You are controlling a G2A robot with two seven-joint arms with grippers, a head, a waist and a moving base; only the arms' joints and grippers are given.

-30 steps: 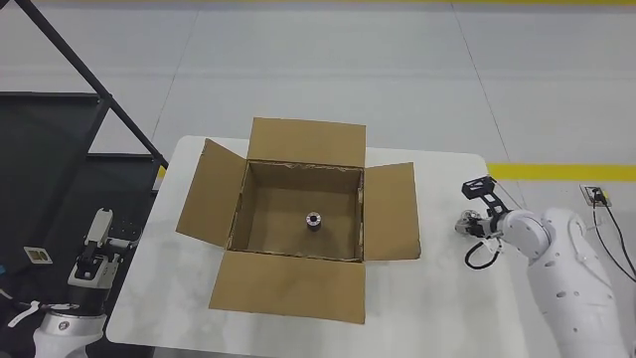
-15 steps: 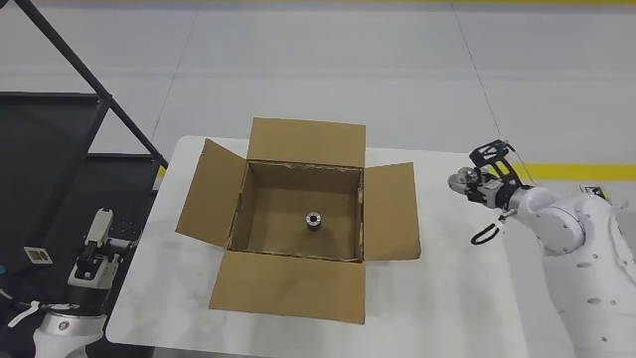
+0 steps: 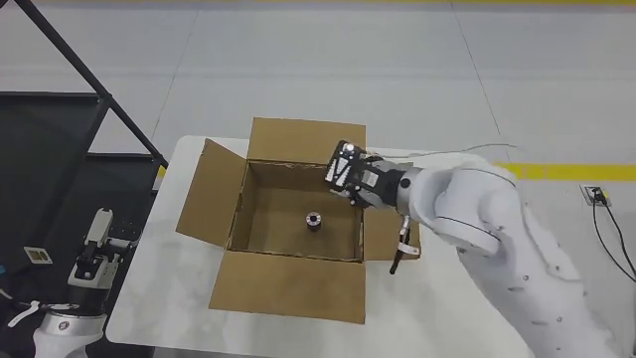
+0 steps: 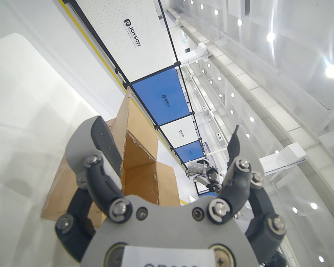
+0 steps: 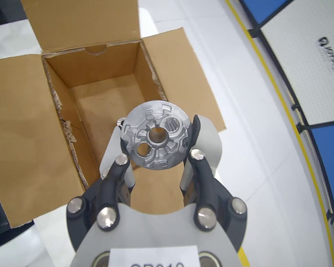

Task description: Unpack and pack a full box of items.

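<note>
The white table [image 3: 164, 278] carries one big cardboard box [image 3: 306, 142], all four flaps folded out and its mouth open upward. The right arm stretches across from the robot's right side, with the right gripper [image 3: 348, 171] hanging just above the box's right-hand wall, near the back corner. Its fingers are clamped on the rim of a cast metal disc [image 5: 153, 120], whose flat, ribbed face is turned back toward the wrist, so the disc's bore points along the gripper. From there the box's cavity lies below and a little to the robot's left; I'd judge the drop needs only a short move inward and down. The left gripper [image 4: 167, 129] sits well apart, off the table's left edge, fingers spread wide and holding nothing, so the right arm is plainly the nearer one. A small metal ring part [image 3: 313, 222] lies alone on the box floor, near its middle.
</note>
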